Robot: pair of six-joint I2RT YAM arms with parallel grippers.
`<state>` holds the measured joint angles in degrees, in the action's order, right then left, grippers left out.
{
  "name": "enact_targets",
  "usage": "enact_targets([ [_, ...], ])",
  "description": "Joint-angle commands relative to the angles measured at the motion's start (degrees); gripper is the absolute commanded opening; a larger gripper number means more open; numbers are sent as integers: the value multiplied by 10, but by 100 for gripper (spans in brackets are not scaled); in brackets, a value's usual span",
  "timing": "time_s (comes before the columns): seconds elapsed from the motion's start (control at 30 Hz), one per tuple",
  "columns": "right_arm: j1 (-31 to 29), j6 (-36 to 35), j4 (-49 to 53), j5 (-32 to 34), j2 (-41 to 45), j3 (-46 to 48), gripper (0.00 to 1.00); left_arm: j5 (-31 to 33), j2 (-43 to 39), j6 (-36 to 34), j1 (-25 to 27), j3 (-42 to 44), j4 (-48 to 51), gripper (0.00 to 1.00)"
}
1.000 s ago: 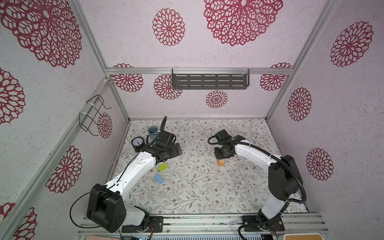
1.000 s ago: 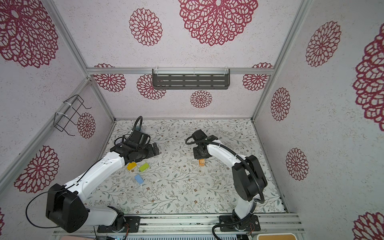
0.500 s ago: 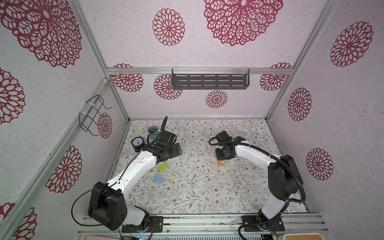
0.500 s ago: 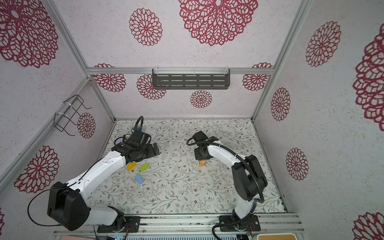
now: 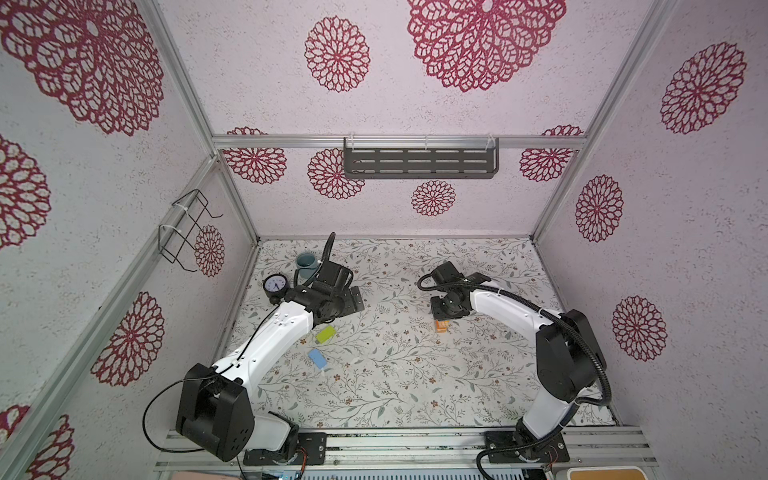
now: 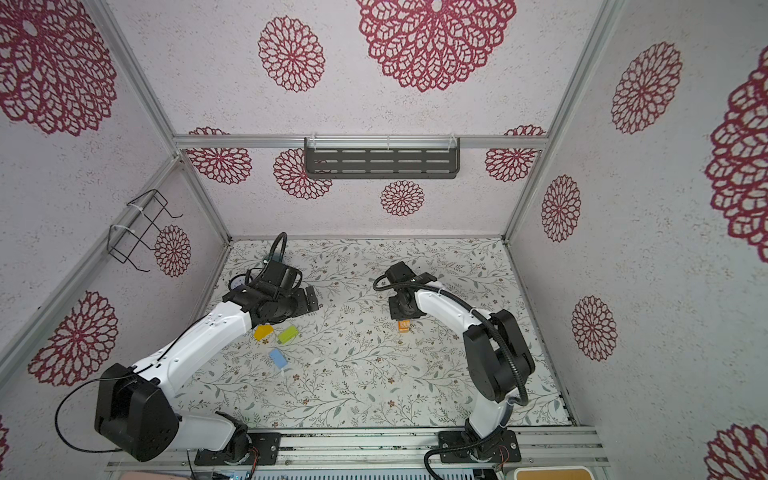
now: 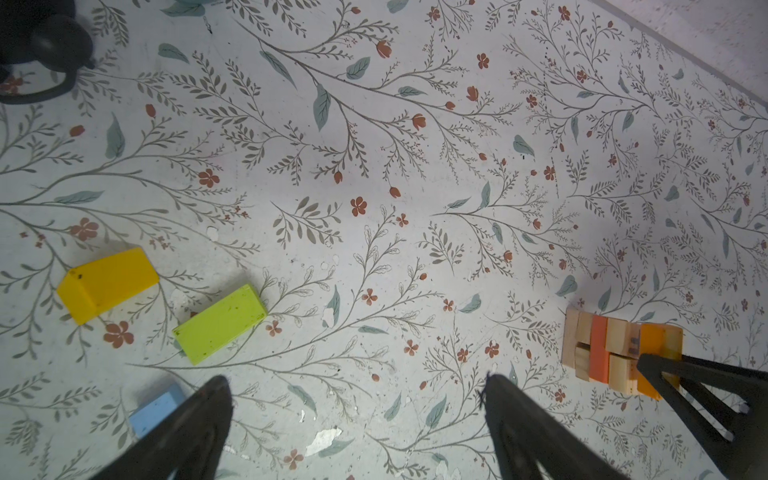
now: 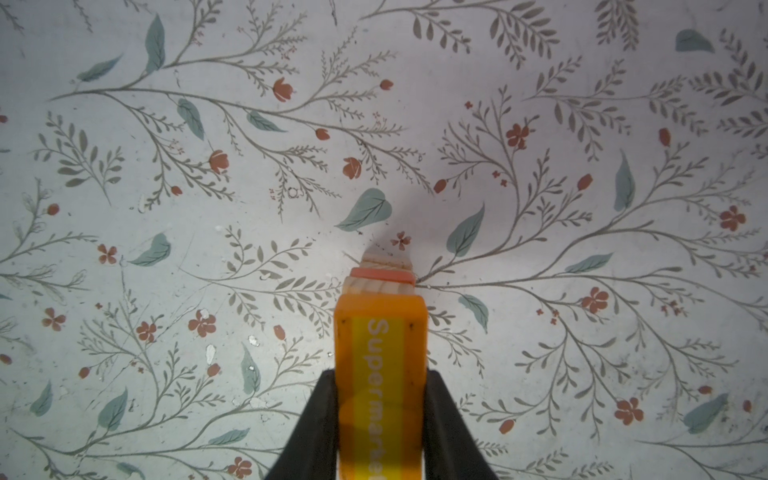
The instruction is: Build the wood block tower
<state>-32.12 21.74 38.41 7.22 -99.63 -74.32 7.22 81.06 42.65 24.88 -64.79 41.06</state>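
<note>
- Two arms reach over the floral bench (image 5: 395, 374), one from each side in both top views.
- Right hand (image 8: 380, 374): clenched on an orange block (image 8: 380, 332), one finger against each long side. The block's upper face carries a yellow strip printed "Supermarket".
- Tower (image 7: 598, 353): stands on the bench directly below the right hand, right of centre in both top views.
- Tower layers, as seen by the left wrist camera: plain wooden pieces, a thin coral-orange slab, more plain wooden pieces, then the gripped orange block on top.
- Contact between that block and the wood layer beneath it cannot be told for certain.
- Left hand (image 7: 356, 377): released, fingers spread wide and holding nothing, hanging above bare bench on the left side.
- Loose pieces near the left hand: a yellow block (image 7: 108, 282) and a green block (image 7: 220, 324) lying close beside each other without touching.
- Light blue block (image 7: 156, 411): lies apart from those two, partly hidden behind one finger of the left hand.
- All three loose pieces lie well apart from the tower.
- Far left corner of the bench: a grey-blue cup (image 5: 305, 262) and a round black clock (image 5: 275, 284), beside the left arm's wrist.
</note>
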Motion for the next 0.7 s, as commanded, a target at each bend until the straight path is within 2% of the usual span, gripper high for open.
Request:
enact_targets([
  [0.0, 3, 14, 1, -1, 8, 0, 28, 10, 6, -10, 2, -11, -5, 97],
  [0.3, 0, 13, 4, -1, -1, 1, 39, 11, 4, -12, 2, -9, -4, 97],
  [0.57, -1, 11, 2, -5, -5, 2, 42, 12, 4, -13, 1, -10, -3, 97],
  [0.67, -1, 9, 3, -6, -7, 1, 46, 13, 3, -13, 1, -11, -2, 97],
])
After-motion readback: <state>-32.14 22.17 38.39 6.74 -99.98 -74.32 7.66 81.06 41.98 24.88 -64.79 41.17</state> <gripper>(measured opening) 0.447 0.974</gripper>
